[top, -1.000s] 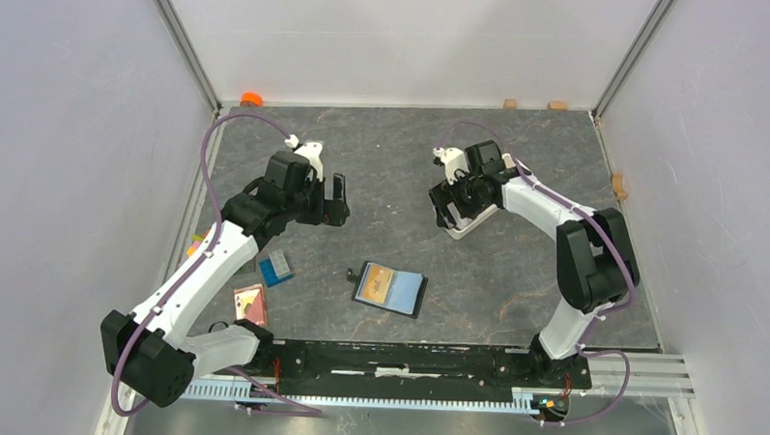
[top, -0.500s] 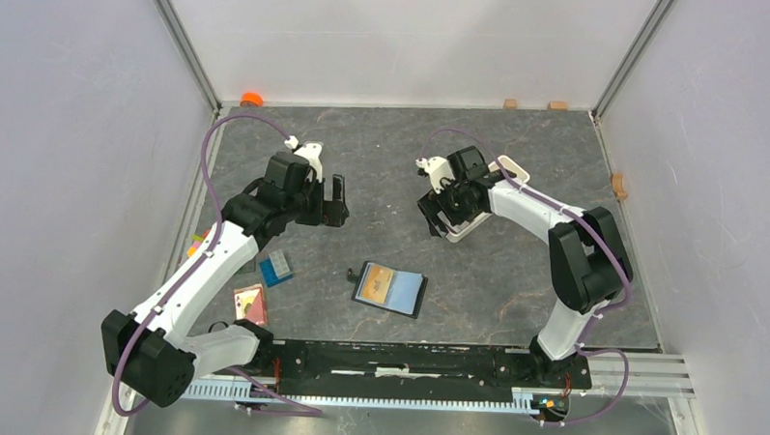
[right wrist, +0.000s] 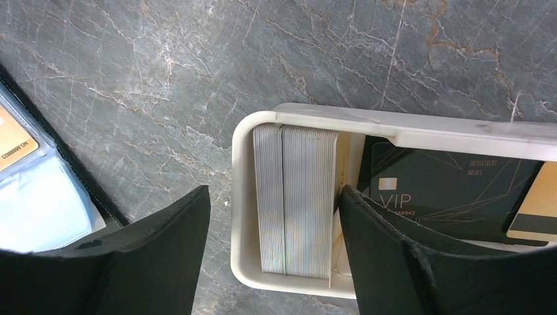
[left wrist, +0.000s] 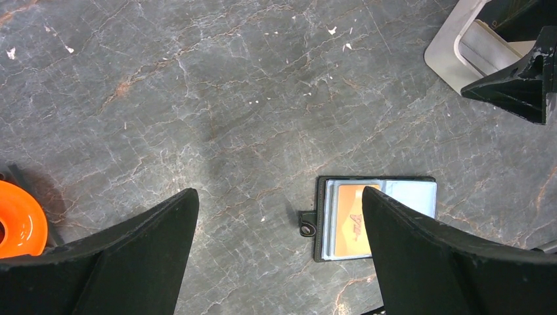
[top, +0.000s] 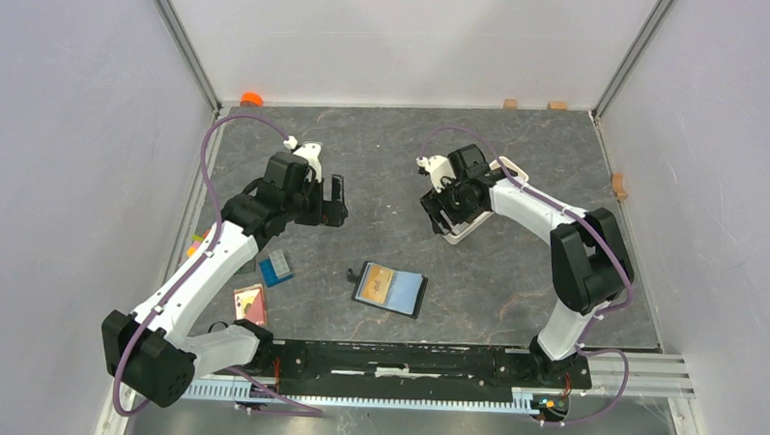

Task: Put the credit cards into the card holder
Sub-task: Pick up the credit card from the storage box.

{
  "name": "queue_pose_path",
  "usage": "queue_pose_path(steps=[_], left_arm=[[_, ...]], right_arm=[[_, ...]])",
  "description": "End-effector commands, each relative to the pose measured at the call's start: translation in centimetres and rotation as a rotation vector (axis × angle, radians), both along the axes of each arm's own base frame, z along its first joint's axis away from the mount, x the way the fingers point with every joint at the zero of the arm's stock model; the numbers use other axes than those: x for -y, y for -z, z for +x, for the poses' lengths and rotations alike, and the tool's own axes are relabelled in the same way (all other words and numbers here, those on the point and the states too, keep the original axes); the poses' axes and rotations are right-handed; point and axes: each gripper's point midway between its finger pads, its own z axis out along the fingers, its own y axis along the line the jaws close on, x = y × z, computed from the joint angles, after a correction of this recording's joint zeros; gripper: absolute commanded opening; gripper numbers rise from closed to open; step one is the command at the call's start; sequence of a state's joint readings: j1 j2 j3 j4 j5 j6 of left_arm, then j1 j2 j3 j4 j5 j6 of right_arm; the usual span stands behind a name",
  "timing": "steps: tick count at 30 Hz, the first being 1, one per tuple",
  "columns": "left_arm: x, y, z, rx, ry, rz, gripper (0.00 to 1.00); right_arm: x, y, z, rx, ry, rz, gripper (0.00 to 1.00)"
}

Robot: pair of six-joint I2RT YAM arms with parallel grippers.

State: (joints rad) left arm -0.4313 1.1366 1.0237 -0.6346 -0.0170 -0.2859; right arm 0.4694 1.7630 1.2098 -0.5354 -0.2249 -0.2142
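The card holder (top: 390, 288) lies open on the table, snap tab to its left, with a tan-orange card (left wrist: 353, 220) and a light blue one (left wrist: 412, 195) in its pockets. My left gripper (top: 336, 198) (left wrist: 279, 197) hangs open above bare table, left of the holder. My right gripper (top: 444, 212) (right wrist: 274, 193) is open over the near end of the white tray (right wrist: 244, 197). One finger is outside the tray wall, the other beside a stack of credit cards (right wrist: 295, 200) standing on edge. A black VIP card (right wrist: 446, 190) and a tan card (right wrist: 535, 210) lie further along the tray.
A blue ridged block (top: 276, 268) and a pink rectangle (top: 249, 299) lie by the left arm. An orange cap (top: 251, 99) sits at the back left corner. Small wooden blocks (top: 510, 103) line the back and right edges. The holder's corner (right wrist: 39, 190) lies left of the tray.
My right gripper has shifted slightly left over the tray's near end, and its jaws have narrowed. The left arm and the card holder have not moved.
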Motion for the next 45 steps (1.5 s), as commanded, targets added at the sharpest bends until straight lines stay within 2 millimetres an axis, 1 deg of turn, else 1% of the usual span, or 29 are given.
queue_pose_path(steps=[1,9,15,20,25,31,36,39,45], left_arm=[[-0.2,-0.3,0.3,0.032,0.022,0.016,1.00],[-0.3,-0.3,0.3,0.031,0.019,0.016,1.00],[-0.3,-0.1,0.4,0.025,0.018,0.018,1.00],[-0.3,-0.1,0.4,0.024,0.016,0.018,1.00],[-0.4,-0.1,0.4,0.023,0.015,0.017,1.00],[-0.4,-0.1,0.4,0.024,0.016,0.016,1.00],[-0.4,0.1,0.4,0.018,0.014,0.015,1.00],[-0.3,0.1,0.4,0.015,0.017,0.012,1.00],[-0.3,0.2,0.5,0.012,0.017,0.014,1.00]], right_arm=[[-0.8,-2.9,0.3,0.035,-0.011,0.043,0.74],[-0.6,-3.2,0.4,0.029,-0.001,0.049,0.68],[-0.7,-3.5,0.5,0.008,-0.011,0.097,0.68],[-0.5,-3.4,0.5,-0.017,-0.022,0.123,0.68],[-0.4,-3.3,0.6,-0.035,-0.027,0.154,0.65],[0.0,-3.3,0.7,-0.046,-0.022,0.175,0.57],[0.5,-3.3,1.0,-0.053,-0.008,0.191,0.43],[0.7,-3.2,1.1,-0.057,-0.003,0.191,0.33],[1.0,-2.5,1.3,-0.067,0.012,0.180,0.19]])
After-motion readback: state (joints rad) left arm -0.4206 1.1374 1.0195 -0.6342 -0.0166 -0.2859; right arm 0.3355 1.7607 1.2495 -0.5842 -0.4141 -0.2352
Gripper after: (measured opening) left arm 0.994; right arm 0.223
